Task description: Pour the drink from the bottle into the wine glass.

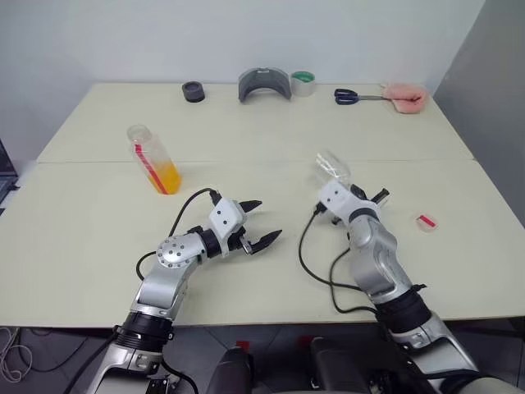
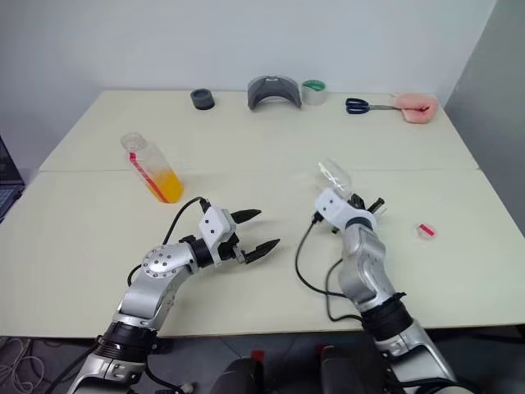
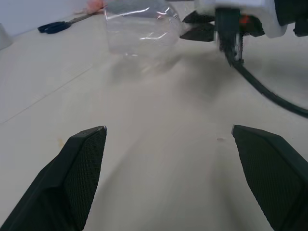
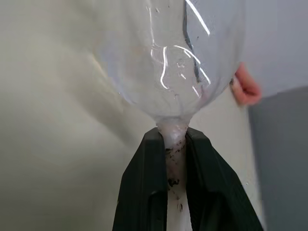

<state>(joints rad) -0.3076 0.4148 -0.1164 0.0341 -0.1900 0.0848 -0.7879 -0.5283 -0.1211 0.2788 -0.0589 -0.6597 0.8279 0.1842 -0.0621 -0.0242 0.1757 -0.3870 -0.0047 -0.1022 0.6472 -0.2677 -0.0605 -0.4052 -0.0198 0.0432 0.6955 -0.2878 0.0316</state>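
Note:
The bottle stands slightly tilted at the left of the table, its neck showing no cap, with orange drink in its lower part. My left gripper hovers open over the table's middle, to the right of the bottle and apart from it, with nothing between its fingers. My right gripper is shut on the stem of the clear wine glass. The glass is tilted with its bowl pointing away from me, low over the table; whether it touches the table I cannot tell.
A small red cap lies on the table right of my right arm. Along the far edge sit a black round piece, a grey curved holder, a green-topped roll, scissors and a pink object.

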